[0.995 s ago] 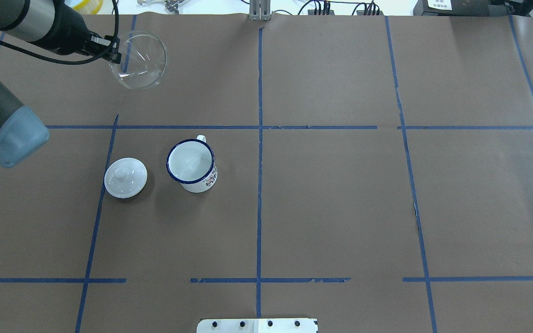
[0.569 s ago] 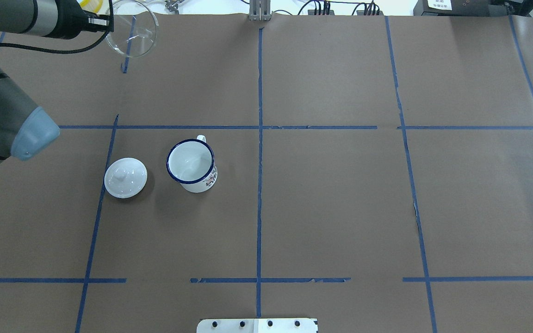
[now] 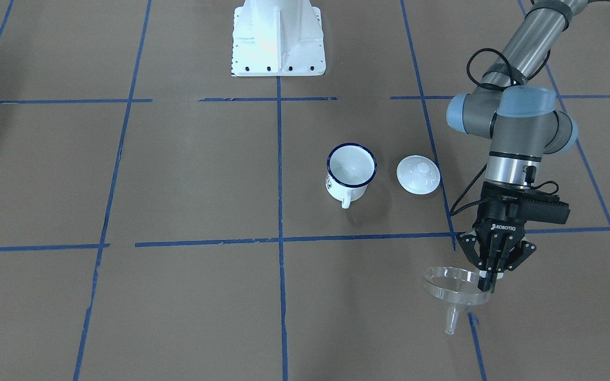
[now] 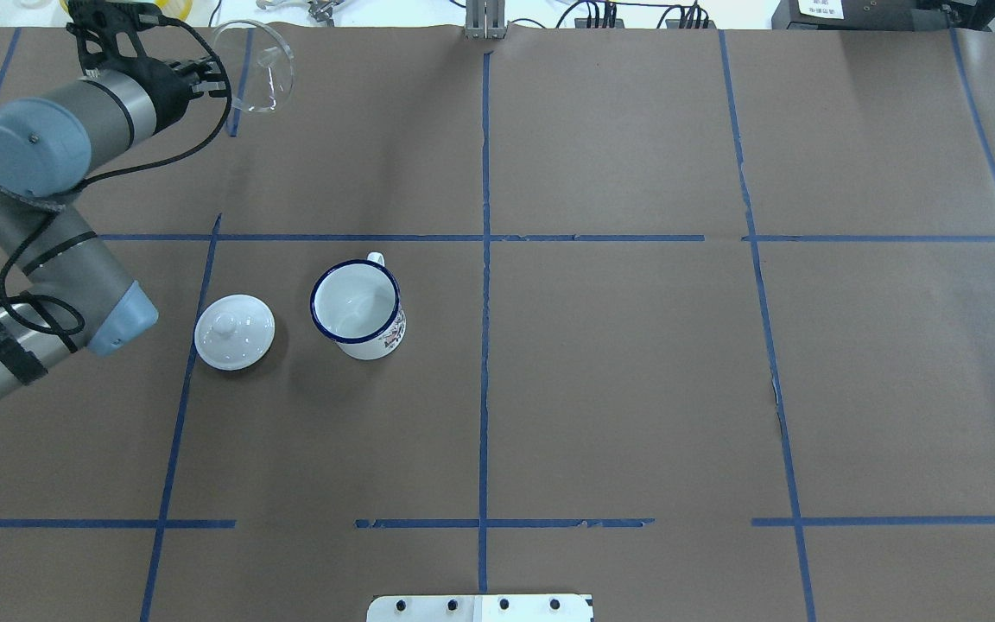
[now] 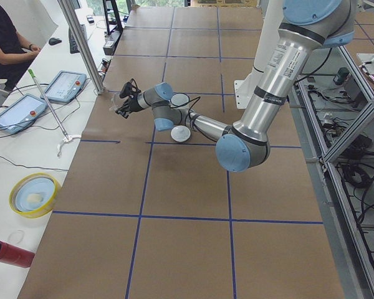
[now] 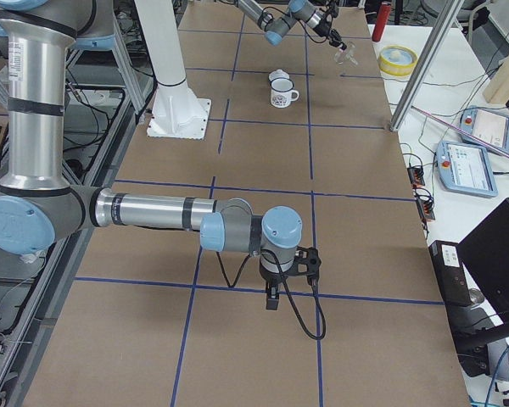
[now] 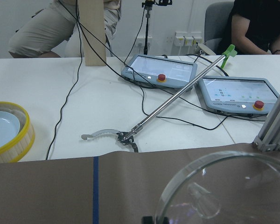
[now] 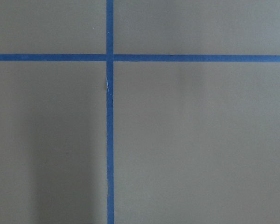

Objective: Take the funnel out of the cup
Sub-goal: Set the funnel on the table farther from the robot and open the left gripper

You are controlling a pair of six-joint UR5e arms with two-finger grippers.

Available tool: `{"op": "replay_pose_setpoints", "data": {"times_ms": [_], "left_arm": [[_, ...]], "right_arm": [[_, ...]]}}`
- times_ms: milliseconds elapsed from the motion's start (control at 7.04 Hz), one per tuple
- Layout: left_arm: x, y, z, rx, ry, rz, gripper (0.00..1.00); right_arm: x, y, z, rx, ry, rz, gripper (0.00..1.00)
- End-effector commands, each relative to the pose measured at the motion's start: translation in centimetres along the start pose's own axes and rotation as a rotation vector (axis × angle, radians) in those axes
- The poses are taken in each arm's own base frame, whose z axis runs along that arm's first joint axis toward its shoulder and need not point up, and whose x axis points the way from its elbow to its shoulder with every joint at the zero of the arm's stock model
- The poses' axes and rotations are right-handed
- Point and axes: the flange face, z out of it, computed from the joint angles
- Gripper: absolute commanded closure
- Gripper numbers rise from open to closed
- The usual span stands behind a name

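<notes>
The clear funnel (image 3: 450,291) hangs in the air over the far left part of the table, spout down and well away from the cup. My left gripper (image 3: 487,283) is shut on its rim; both also show in the overhead view, the funnel (image 4: 264,60) and the gripper (image 4: 212,76). In the left wrist view the funnel's bowl (image 7: 233,191) fills the lower right. The white cup (image 4: 358,307) with the blue rim stands upright and empty. My right gripper (image 6: 271,297) shows in the exterior right view, low over bare paper; I cannot tell if it is open or shut.
A white lid (image 4: 234,332) with a knob lies left of the cup. The robot base (image 3: 278,37) stands at the near edge. Beyond the far edge a white table holds tablets (image 7: 161,70), a grabber stick (image 7: 177,95) and a yellow bowl (image 7: 4,135).
My left arm has carried the funnel farther toward the table's far edge. Its wrist and elbow have swung round into the overhead view. The cup and the lid have not moved.
</notes>
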Motion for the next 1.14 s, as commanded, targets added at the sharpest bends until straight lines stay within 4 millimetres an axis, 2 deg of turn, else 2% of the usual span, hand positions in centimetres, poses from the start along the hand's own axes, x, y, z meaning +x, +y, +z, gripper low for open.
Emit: {"op": "replay_pose_setpoints", "data": {"times_ms": [0,142,284,569,711,853,995], "left_arm": [[0.9,5.8,1.2,0.055,-0.023,0.016,1.00],[-0.5,9.2,0.7,0.099,-0.027,0.017,1.00],[-0.7,11.7,0.0,0.081,-0.010,0.025,1.00],[-0.3,14.1,-0.7,0.100,-0.014,0.005,1.00],[-0.2,14.3,-0.9,0.097,-0.010,0.001,0.79],[-0.3,14.4,-0.9,0.096,-0.009,0.001,0.01],[0.2,13.8,-1.2,0.102,0.008,-0.011,0.00]], "right_arm": [[0.0,-0.1,0.0,0.000,0.000,0.000,0.00],[0.0,0.0,0.0,-0.001,0.000,0.001,0.00],[0.0,0.0,0.0,0.000,0.000,0.000,0.00],[-0.1,-0.1,-0.1,0.001,0.000,-0.001,0.00],[0.0,0.0,0.0,-0.001,0.000,0.001,0.00],[-0.1,-0.1,-0.1,0.001,0.000,-0.001,0.00],[0.0,-0.1,0.0,0.000,0.000,0.000,0.00]]}}
